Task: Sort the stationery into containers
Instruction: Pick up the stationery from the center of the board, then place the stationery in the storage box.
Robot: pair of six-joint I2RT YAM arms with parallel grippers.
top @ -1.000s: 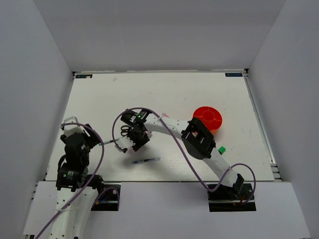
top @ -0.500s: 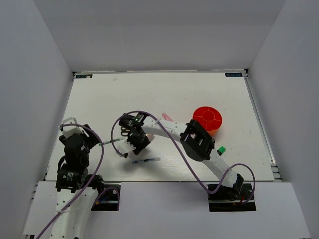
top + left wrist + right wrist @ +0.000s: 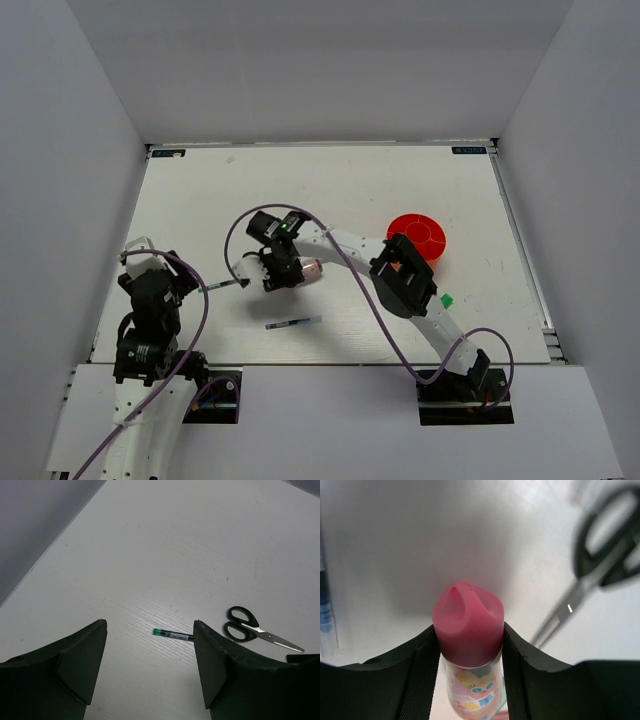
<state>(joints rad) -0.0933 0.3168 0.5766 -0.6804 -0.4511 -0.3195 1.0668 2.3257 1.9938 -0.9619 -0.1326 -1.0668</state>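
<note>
1. Table (image 3: 350, 190): white work surface. The loose stationery lies centre-left and the container stands to the right.
2. Right gripper (image 3: 285, 272): reaches across to centre-left. Its fingers are clamped on the fat pink tube (image 3: 468, 625), one on each side just below the cap.
3. Left gripper (image 3: 150, 625): sits at the near left with its fingers spread and nothing between them.
4. Orange-red cup (image 3: 418, 237): stands right of centre, well apart from the right gripper. Its inner dividers show, but the contents are too small in the overhead view to judge.
5. Scissors (image 3: 250, 629): lie flat just beside the right gripper, which largely hides them from above.
6. Pink tube: the grasp step appears complete. Whether the tube is clear of the table cannot be told. The next move calls for lifting it above rim height, carrying it right to the cup, centring it over one compartment, then releasing.
7. Green-black marker (image 3: 172, 635): lies flat to the left of the scissors, ahead of the left gripper.
8. Thin pen (image 3: 293, 323): lies flat on the near side of the right gripper and is not yet sorted.
</note>
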